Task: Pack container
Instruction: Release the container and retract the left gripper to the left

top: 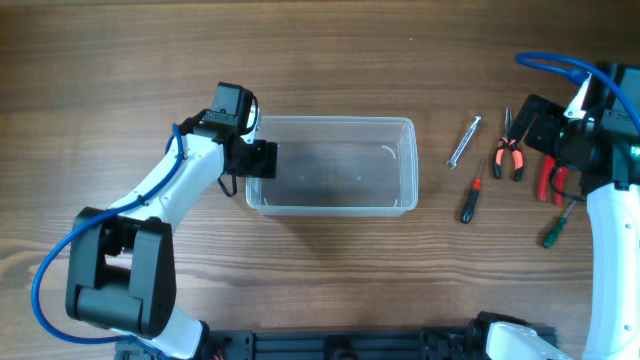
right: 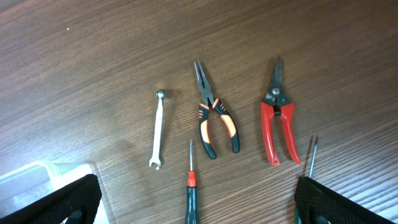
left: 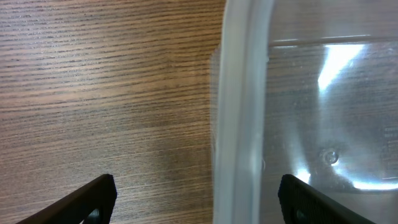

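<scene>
Container [top: 410,165] is sitting empty around the middle of the table, a little toward the left edge, so I am judging the packing as not yet begun. All five tools are lying out near the right edge: the wrench [top: 463,141], the orange-handled pliers [top: 508,152], the red cutters [right: 277,127], the red-and-black screwdriver [top: 470,195] and the green screwdriver [top: 556,228]. My left claw [top: 262,158] is standing open astride the tub's left wall, a finger on either side and clamping nothing. My right claw [top: 535,125] is hanging spread wide above the tools, carrying nothing. The overhead view is giving me the whole layout and the bare tub floor. My left wrist view is showing the thick rim running between my fingers. My right wrist view is showing the cutters whole, which my arm is partly covering from above.
</scene>
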`<act>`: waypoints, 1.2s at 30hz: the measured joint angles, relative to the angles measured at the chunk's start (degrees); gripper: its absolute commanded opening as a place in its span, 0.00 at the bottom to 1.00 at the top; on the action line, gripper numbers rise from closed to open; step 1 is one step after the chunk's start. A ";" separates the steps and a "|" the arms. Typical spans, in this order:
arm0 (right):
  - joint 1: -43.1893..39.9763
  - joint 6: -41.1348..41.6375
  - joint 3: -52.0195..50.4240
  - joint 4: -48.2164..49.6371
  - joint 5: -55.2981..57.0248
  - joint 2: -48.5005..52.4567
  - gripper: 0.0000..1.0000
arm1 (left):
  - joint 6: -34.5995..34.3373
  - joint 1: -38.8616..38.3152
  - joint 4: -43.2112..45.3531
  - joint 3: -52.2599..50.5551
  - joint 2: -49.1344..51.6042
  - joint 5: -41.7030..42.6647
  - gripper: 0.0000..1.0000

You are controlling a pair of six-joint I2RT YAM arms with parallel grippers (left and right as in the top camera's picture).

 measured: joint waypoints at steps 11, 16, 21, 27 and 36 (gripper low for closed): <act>0.00 -0.20 0.00 0.02 0.00 0.00 1.00 | 0.00 0.00 0.00 -0.02 -0.02 0.00 0.86; 0.00 -0.20 0.00 0.02 0.00 0.00 1.00 | 0.00 0.00 0.00 -0.02 -0.04 0.02 0.86; 0.00 -0.20 0.00 0.02 0.00 0.00 1.00 | 0.00 0.00 -0.39 -0.02 -0.85 -0.26 0.87; 0.00 -0.20 0.00 0.02 -0.02 0.00 1.00 | 0.02 0.02 -3.72 0.00 -5.35 -2.84 0.88; 0.00 -2.03 0.00 0.02 -1.97 0.00 0.95 | 0.26 1.14 -4.68 0.00 -16.59 -4.79 0.99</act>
